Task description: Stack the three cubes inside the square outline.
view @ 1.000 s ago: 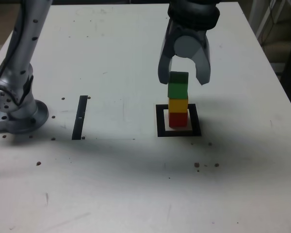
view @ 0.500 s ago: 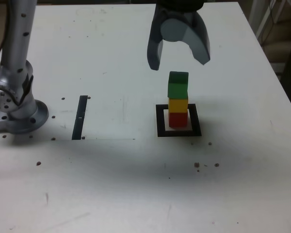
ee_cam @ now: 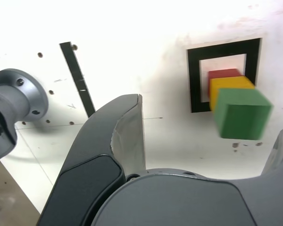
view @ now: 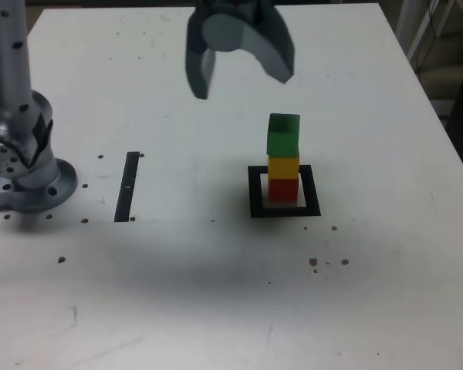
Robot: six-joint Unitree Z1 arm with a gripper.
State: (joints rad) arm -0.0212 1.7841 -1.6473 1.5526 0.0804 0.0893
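Observation:
Three cubes stand in one tower inside the square outline (view: 285, 192): the red cube (view: 284, 189) at the bottom, the yellow cube (view: 283, 166) on it, the green cube (view: 283, 134) on top. My gripper (view: 244, 80) hangs open and empty above the table, up and toward the exterior view's left of the tower, touching nothing. The wrist view looks down on the green cube (ee_cam: 241, 113), the yellow cube (ee_cam: 229, 84), the red cube (ee_cam: 222, 74) and the square outline (ee_cam: 196, 80), with one dark finger (ee_cam: 127, 127) wide of the stack.
A thin black strip (view: 128, 186) lies on the white table (view: 216, 293) at the exterior view's left of the outline. The arm's grey base (view: 23, 173) stands at the far left edge. Small dark specks dot the tabletop.
My gripper has backed off the green cube, risen and swung toward the exterior view's left. The three-cube tower has stayed in place.

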